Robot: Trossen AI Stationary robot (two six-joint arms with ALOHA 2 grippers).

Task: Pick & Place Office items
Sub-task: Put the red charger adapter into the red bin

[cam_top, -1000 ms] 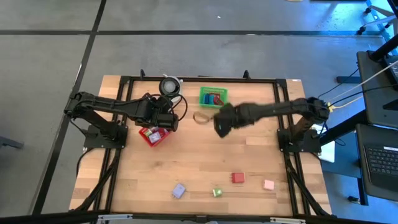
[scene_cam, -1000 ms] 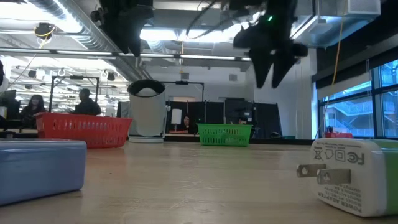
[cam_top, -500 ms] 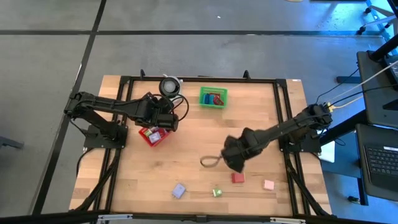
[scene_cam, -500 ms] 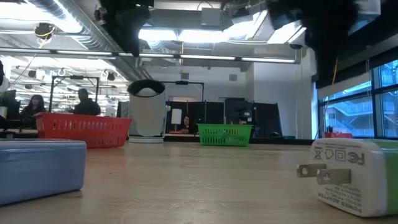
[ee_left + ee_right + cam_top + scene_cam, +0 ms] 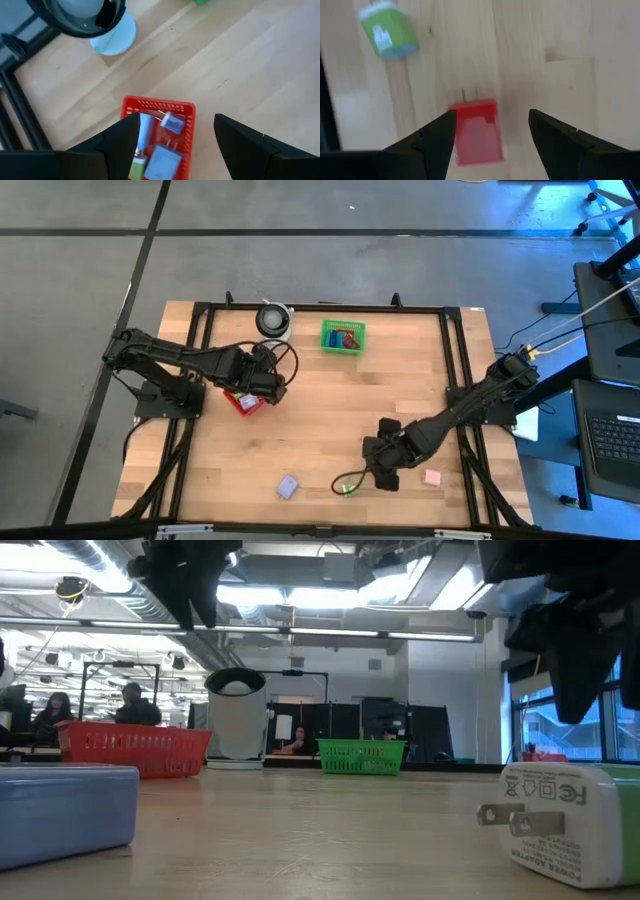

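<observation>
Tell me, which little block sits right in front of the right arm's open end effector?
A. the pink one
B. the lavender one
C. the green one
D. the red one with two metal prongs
D: in the right wrist view the small red blocky plug with two metal prongs lies between the open right end effector fingers, with the small green block off to one side.

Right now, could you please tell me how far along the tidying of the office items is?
Partly done: the red mesh basket and the green rectangular basket already hold several pieces. In hand: the right pincer, open, hangs over the red plug block. The left pincer waits open above the red basket. Left on the wooden table: green block, lavender block, pink block.
</observation>
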